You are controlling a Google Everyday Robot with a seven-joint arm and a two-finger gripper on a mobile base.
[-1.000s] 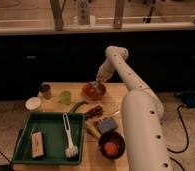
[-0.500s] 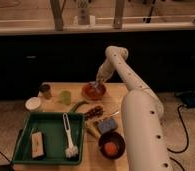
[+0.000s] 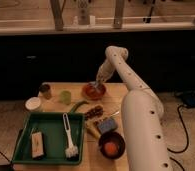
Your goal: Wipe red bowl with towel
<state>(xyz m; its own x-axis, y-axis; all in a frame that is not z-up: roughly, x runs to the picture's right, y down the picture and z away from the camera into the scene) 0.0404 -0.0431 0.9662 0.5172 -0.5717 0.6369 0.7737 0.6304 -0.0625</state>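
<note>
- gripper (image 3: 95,85) at far side of table (image 3: 118,100), down over red bowl (image 3: 94,91), tip at or in the bowl
- can't tell what the gripper grasps, if anything; towel not made out
- white arm (image 3: 133,110) reaches from lower right, bends at elbow near the back, comes down to bowl
- red bowl sits at back middle of table, right of green cup (image 3: 65,96)
- dark can (image 3: 45,90) left of green cup, near back left corner
- white bowl (image 3: 34,104) at left edge, in front of can
- green tray (image 3: 50,123) front left; white brush (image 3: 68,136) lies in it lengthwise, head toward front
- tan block (image 3: 37,144) in tray, left of brush
- green curved thing (image 3: 78,106) between cup and tray, just behind tray's right corner
- dark reddish item (image 3: 94,112) mid-table in front of red bowl
- blue-grey sponge (image 3: 107,125) just in front of that, beside arm
- dark bowl (image 3: 111,144) at front, holds orange ball (image 3: 110,148), touching or just beside arm
- black cabinet front (image 3: 51,60) behind table; cable (image 3: 183,125) on floor at right
</note>
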